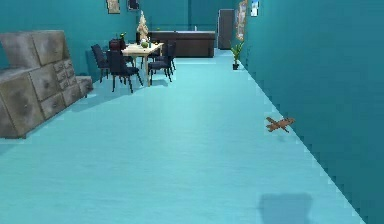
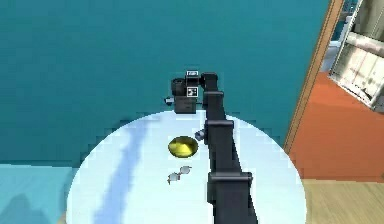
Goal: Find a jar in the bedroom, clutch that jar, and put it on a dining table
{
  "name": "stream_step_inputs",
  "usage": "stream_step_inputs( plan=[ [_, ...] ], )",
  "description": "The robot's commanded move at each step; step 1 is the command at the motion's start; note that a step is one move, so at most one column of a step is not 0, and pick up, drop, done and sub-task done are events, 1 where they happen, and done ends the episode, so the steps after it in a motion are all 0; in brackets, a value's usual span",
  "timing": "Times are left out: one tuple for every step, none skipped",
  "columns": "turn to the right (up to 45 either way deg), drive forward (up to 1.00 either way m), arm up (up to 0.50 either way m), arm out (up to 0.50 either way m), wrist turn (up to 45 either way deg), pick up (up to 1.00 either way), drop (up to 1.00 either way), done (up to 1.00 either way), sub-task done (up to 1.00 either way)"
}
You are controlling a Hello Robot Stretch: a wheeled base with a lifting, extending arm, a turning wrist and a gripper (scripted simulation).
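My end effector (image 2: 174, 97) sits at the white tabletop's (image 2: 110, 165) far edge; I can't tell whether it holds anything. If I drive off now, I could knock the gold dish (image 2: 183, 147) off that tabletop.

Dark arm (image 2: 222, 150) outstretched up the arm side view, fingers (image 2: 171, 99) left of its far end.
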Motion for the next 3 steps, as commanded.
stream_step_inputs(
  plan=[
    [0.0,0.0,0.08,0.0,0.0,0.0,0.0,0.0,0.0],
    [0.0,0.0,0.0,-0.08,0.0,0.0,0.0,0.0,0.0],
    [0.0,0.0,0.0,0.0,0.0,0.0,0.0,1.0,0.0]
  ],
)
